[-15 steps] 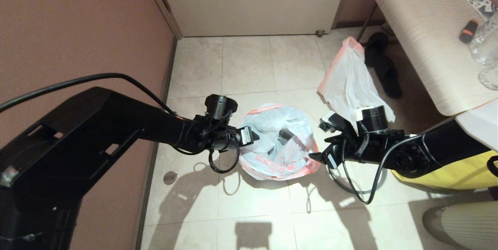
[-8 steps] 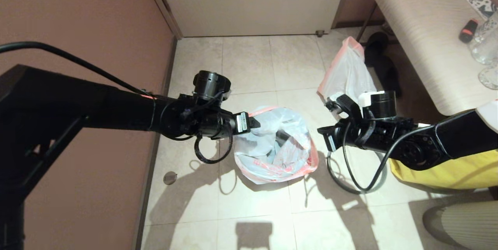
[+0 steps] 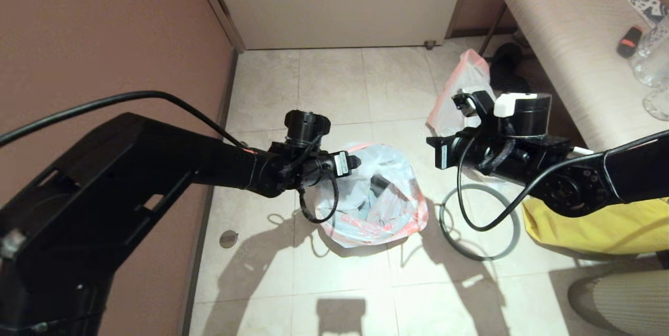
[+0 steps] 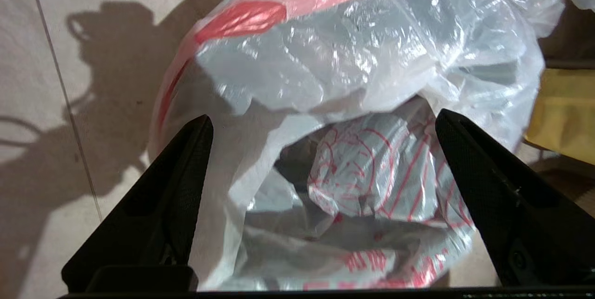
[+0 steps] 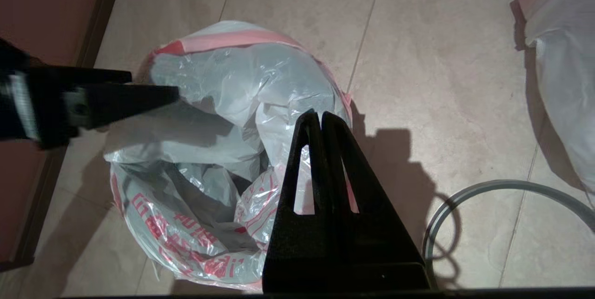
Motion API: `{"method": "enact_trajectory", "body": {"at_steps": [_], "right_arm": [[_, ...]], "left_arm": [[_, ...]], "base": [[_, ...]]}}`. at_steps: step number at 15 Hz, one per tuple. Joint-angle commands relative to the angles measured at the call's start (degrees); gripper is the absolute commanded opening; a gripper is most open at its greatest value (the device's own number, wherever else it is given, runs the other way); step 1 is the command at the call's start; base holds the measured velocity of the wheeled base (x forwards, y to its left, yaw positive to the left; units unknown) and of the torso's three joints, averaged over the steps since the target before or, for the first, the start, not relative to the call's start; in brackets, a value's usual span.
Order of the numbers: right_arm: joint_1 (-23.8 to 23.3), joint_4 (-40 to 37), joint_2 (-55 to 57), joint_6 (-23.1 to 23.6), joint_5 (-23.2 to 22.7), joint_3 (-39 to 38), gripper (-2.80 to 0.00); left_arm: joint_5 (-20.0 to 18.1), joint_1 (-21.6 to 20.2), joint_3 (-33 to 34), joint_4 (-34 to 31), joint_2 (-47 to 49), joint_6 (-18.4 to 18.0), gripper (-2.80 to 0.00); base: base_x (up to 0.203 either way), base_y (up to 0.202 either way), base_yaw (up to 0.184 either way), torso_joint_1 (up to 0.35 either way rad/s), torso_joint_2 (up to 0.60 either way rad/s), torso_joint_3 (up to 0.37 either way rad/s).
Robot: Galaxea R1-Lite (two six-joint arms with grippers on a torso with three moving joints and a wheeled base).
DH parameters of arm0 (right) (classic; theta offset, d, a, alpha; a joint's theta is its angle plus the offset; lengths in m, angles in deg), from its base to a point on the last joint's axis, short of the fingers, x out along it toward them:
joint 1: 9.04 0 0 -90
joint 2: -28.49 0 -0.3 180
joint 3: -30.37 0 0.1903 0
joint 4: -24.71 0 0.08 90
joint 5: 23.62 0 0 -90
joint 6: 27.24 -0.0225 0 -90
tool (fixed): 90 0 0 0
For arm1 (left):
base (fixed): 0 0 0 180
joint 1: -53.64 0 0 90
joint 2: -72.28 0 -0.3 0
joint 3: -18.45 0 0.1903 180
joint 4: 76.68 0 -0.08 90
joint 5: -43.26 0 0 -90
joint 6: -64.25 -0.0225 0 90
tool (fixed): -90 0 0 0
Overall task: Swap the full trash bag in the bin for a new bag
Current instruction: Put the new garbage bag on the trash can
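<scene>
The new bag is seen as translucent white, printed with red characters and red line patterns, with a pink-red band at its top. The full bag is plain translucent white, edged in pink-red. The hoop is grey. The floor is tiled in pale beige. A yellow bag is shown beside the hoop. Both grippers are black.

Right gripper pressed together over new bag, grey hoop beside, apparently empty-jawed.
</scene>
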Motion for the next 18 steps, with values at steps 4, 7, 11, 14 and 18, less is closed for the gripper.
{"method": "enact_trajectory", "body": {"at_steps": [4,7,11,14,18], "right_arm": [[-0.5,0.3,-4.1,-0.8,0.0,-0.3,-2.8],[-0.5,0.3,-5.1,-0.8,0.0,-0.7,-2.8],[-0.3,0.4,-5.2,-0.8,0.0,-0.7,-2.8],[-0.1,0.4,-5.1,-0.7,0.0,-0.9,-2.8],[-0.2,1.0,-6.5,-0.6,-0.2,-1.6,-2.8]], "left_arm": [[4.0,1.8,-3.2,0.4,1.5,-1.1,-2.8],[4.2,2.9,-3.8,0.3,0.9,-1.4,-2.8],[4.3,2.0,-4.0,0.3,3.2,-3.4,-2.8],[4.4,0.5,-6.0,1.3,8.9,-6.3,-2.8],[5.2,-2.2,-13.3,5.5,14.3,-7.5,-2.8]], "base": [[0.0,0.0,0.0,0.0,0.0,0.0],[0.0,0.0,0.0,0.0,0.0,0.0],[0.0,0.0,0.0,0.0,0.0,0.0],[0.0,0.0,0.0,0.0,0.0,0.0],[0.0,0.0,0.0,0.0,0.0,0.0]]}}
